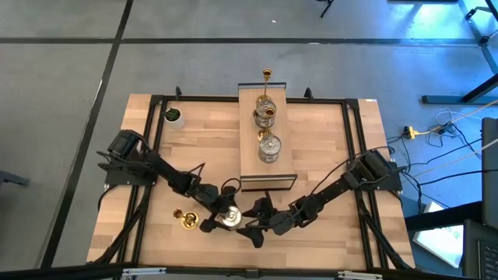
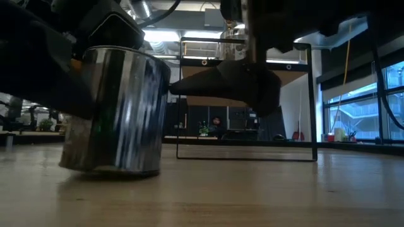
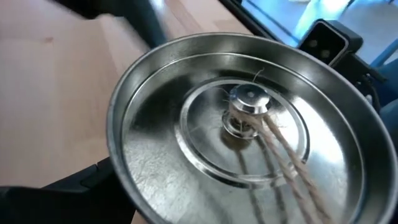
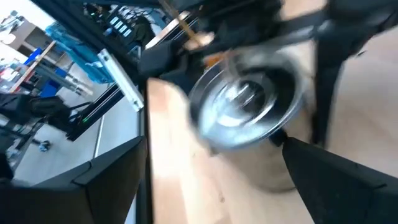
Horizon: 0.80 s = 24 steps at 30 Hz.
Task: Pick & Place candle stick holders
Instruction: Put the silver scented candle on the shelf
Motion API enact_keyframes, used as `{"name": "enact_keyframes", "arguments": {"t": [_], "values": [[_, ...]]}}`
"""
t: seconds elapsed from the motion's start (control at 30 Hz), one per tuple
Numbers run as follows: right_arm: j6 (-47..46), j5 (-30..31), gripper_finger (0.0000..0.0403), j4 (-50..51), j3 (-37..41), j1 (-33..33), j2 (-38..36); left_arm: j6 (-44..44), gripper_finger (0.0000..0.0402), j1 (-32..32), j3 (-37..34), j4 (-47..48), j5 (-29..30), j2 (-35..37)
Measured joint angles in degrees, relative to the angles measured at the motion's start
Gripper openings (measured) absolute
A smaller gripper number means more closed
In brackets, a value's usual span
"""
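Silver metal fills your left wrist camera: a squat round candle holder [image 3: 249, 124] seen from above, with a small post at its centre. From overhead, that silver holder [image 1: 227, 218] is tilted just off the wooden table [image 1: 327, 148] near the front edge, and your left gripper [image 1: 218, 215] holds it, fingers spread wide on either side. Your right gripper [image 1: 257, 222] sits just beside the same holder on its other side, jaws open and holding nothing. In the low view the holder [image 2: 117, 110] is tilted, its base just off the table, with a dark finger [image 2: 233, 82] touching or almost touching its side.

A brass holder [image 1: 185, 219] lies near the left gripper, towards the table's left edge. On the raised wooden block [image 1: 250, 159] in the middle stand more holders [image 1: 267, 128] in a row. A white cup [image 1: 173, 117] stands at the far left corner.
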<state>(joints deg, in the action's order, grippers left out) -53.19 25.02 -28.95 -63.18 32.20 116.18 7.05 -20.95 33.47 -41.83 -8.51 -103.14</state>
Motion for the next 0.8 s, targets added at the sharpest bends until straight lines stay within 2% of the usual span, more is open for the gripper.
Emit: {"name": "enact_keyframes", "arguments": {"t": [0.4, 0.8], "values": [[0.3, -0.4, 0.0378, 0.2, 0.0, 2.5, 0.0, 0.4, 0.0358, 1.1, 0.0, 20.5, 3.8, 15.5], [1.2, -0.1, 0.0378, 0.0, 0.0, 2.9, 0.0, 2.9, 0.0358, 9.0, 0.0, 37.0, 10.8, 36.8]]}}
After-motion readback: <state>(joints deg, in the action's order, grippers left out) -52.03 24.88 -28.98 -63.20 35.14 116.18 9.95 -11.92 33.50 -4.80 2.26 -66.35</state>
